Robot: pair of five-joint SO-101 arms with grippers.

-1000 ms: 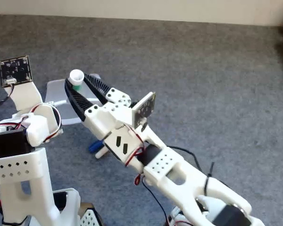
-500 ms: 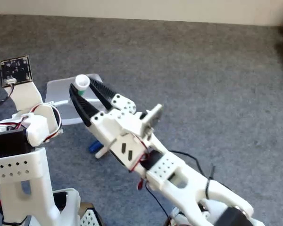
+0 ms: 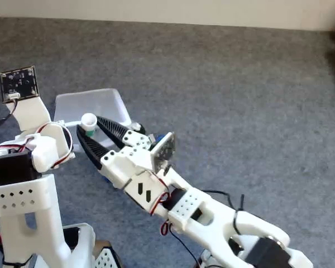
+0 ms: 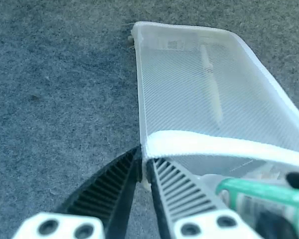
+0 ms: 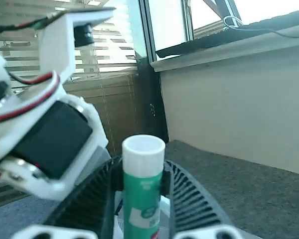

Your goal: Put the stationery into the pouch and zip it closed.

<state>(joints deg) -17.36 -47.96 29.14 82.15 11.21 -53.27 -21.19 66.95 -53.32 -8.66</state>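
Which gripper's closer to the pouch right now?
Left. The left gripper pinches the rim of the pouch; the right gripper holds the glue stick by its opening.

The pouch (image 3: 86,103) is half covered, its near end under the right pincer (image 3: 89,126); the glue stick (image 3: 88,119) shows a white cap, its green body mostly swallowed between the black fingers (image 3: 114,129); from the left wrist, that stick beside the pouch's mouth runs off the edge; a pale long thing (image 4: 209,84) inside the pouch, blurred by mesh, cannot tell what; left pincer (image 4: 142,162) clamped on the pouch's rim, the pinched fabric hidden.
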